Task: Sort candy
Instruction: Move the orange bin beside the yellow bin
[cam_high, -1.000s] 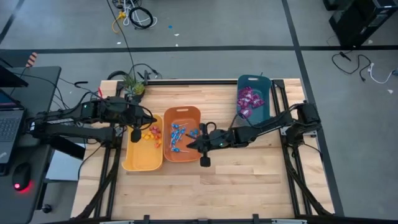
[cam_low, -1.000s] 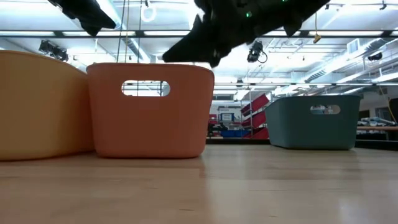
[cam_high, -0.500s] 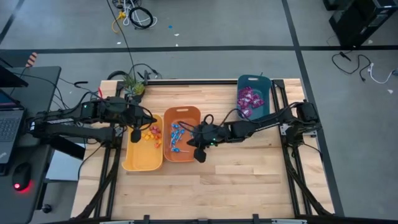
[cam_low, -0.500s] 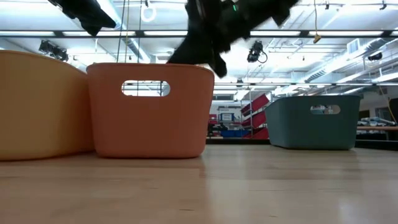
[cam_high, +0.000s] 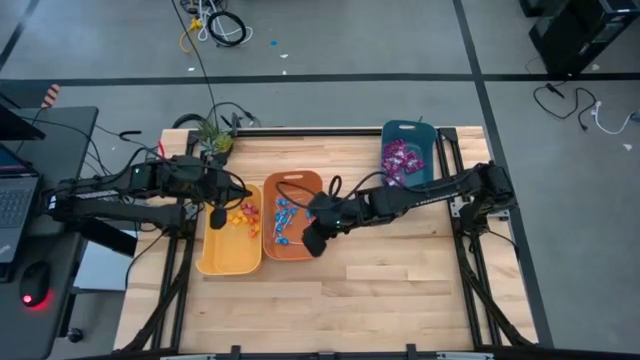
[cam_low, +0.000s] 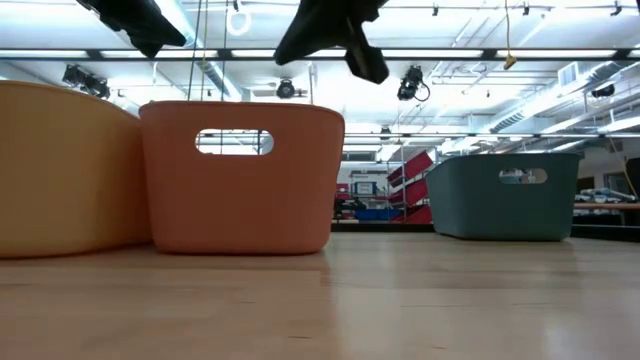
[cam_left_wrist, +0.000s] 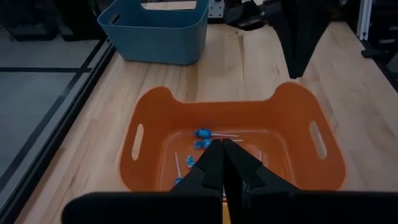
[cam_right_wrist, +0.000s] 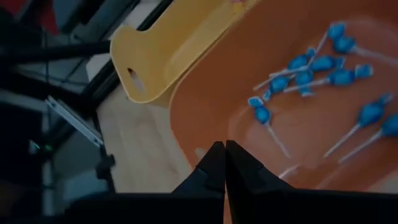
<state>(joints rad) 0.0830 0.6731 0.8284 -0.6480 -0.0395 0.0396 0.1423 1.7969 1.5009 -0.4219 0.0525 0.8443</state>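
Observation:
Blue lollipops (cam_high: 285, 218) lie on the floor of the orange bin (cam_high: 296, 180), also seen in the right wrist view (cam_right_wrist: 305, 74) and the left wrist view (cam_left_wrist: 202, 134). Small orange and red pieces (cam_high: 243, 213) sit in the yellow bin (cam_high: 228, 262). Purple packets (cam_high: 400, 160) fill the teal bin (cam_high: 405, 128). My right gripper (cam_high: 312, 242) hangs shut and empty over the orange bin's near right rim (cam_right_wrist: 224, 163). My left gripper (cam_high: 218, 214) is shut above the yellow bin (cam_left_wrist: 222, 149), with nothing visible between its fingers.
The three bins stand side by side across the table's far half, yellow at the left, orange beside it, teal at the far right. Bare wood (cam_high: 360, 290) stretches along the near half. A small plant (cam_high: 213, 135) sits at the far left corner.
My right gripper has turned nearly in place over the orange bin's right side. In the low view it now hangs higher. Its fingers have stayed shut. The left arm has kept still.

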